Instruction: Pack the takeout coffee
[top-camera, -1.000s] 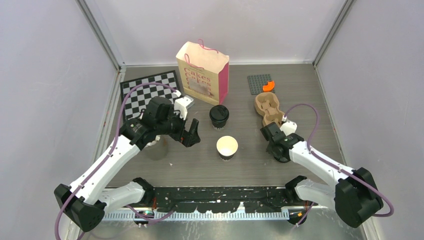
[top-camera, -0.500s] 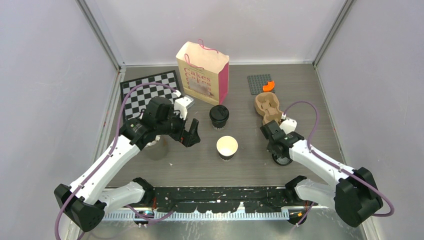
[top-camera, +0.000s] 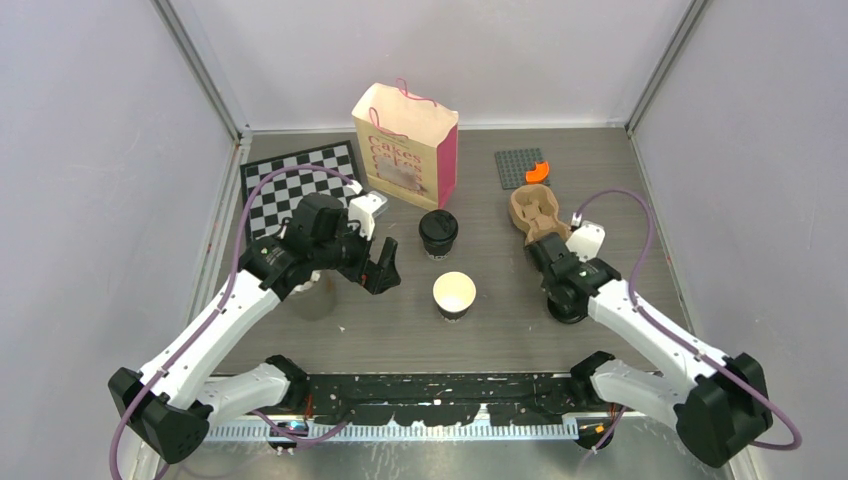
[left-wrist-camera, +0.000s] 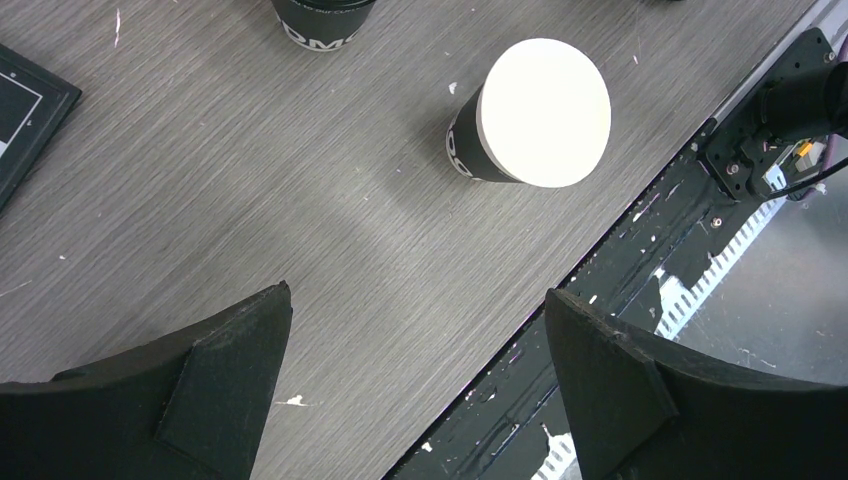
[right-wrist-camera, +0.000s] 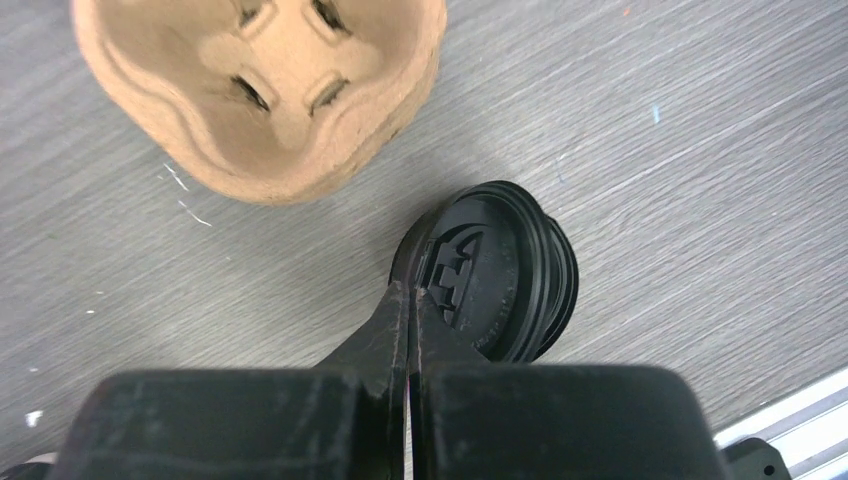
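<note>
One open cup (top-camera: 454, 295), white inside and without a lid, is seen upright near the middle of the table (top-camera: 620, 180), slightly toward the near edge. The lidded cup (top-camera: 438, 232) is set just behind it, apart from it. A loose lid (right-wrist-camera: 495, 272) is found toward the right edge, just in front of the brown cup carrier (top-camera: 537, 215). A pink paper bag (top-camera: 405, 145) is stood at the far edge behind the cups, and a checkerboard (top-camera: 300, 185) is laid in the far left corner.

The left gripper (left-wrist-camera: 415, 295) is held above the table with its fingers spread wide and nothing between them; the open cup lies ahead of it and to its right. The right gripper (right-wrist-camera: 412, 295) is pressed closed, the lid's near rim pinched at its fingertips.
</note>
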